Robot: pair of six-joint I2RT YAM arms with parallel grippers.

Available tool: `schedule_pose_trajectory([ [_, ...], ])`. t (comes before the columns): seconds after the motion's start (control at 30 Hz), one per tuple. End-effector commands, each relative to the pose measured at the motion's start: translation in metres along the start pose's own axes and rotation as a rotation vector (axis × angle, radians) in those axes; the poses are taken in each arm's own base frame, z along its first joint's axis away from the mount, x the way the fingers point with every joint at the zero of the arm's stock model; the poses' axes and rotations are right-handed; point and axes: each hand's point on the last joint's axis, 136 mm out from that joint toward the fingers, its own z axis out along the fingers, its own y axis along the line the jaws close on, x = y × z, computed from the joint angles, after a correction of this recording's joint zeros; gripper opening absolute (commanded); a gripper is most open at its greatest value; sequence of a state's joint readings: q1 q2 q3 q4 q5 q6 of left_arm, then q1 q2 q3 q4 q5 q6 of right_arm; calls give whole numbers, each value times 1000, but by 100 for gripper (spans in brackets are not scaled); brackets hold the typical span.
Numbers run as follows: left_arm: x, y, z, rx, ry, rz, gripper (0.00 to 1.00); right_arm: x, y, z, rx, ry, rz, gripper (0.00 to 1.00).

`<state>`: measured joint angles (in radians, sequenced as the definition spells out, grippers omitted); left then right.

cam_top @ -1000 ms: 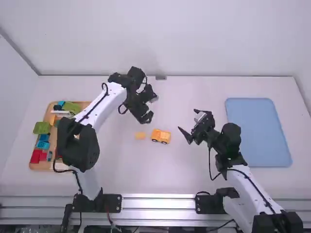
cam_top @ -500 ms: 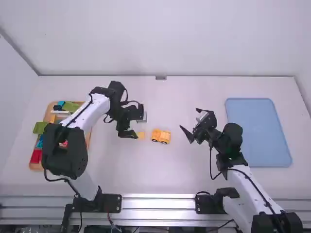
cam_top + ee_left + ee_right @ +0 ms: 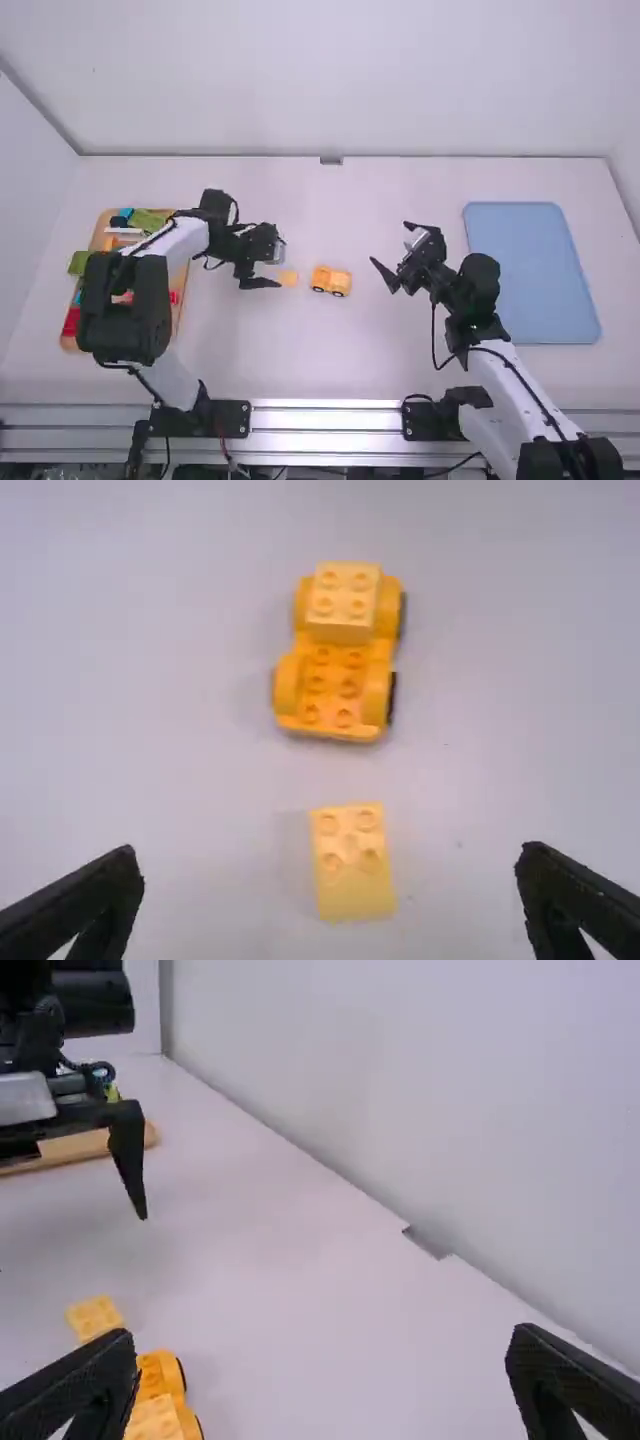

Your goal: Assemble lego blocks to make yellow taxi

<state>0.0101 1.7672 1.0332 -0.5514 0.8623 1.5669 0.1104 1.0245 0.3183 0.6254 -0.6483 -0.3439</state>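
Left pincer (image 3: pixel 277 263) wide and empty, close by the loose yellow block (image 3: pixel 355 890) on the table (image 3: pixel 330 370); right pincer (image 3: pixel 388 243) likewise wide and empty. Orange-yellow car base (image 3: pixel 326 723) stands just beyond that block, upright on its wheels, with a light-yellow studded block (image 3: pixel 343 630) mounted at one end.

You're seeing an orange-yellow car base (image 3: pixel 318 685) standing on its wheels, carrying a paler four-stud block (image 3: pixel 343 605) on its far end; your loose yellow block (image 3: pixel 354 865) is lying studs-up near its bare end.
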Motion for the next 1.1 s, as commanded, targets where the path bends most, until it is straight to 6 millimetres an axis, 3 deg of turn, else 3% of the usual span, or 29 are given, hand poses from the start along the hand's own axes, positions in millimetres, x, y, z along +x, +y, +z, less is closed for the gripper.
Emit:
schedule_pose_trajectory([
  [0.0, -12, -5, -4, -19, -195, -92, 99, -2, 2, -1, -5, -9, -2, 98],
  [0.23, -1, -18, 8, -27, -209, -156, 99, -4, 5, 0, -14, -14, -7, 98],
  [0.43, -18, -15, 4, -36, -323, -146, 99, -9, 10, 3, -31, -35, -23, 98],
  [0.6, 2, -13, 9, -53, -212, -145, 99, -4, 8, 8, -31, -32, -19, 98],
  [0.87, 27, 3, 30, -84, -200, -216, 99, -2, 1, 19, -27, -71, 8, 98],
  [1.07, 43, -7, 44, -54, -197, -177, 99, 6, -2, 28, -26, -81, 26, 98],
])
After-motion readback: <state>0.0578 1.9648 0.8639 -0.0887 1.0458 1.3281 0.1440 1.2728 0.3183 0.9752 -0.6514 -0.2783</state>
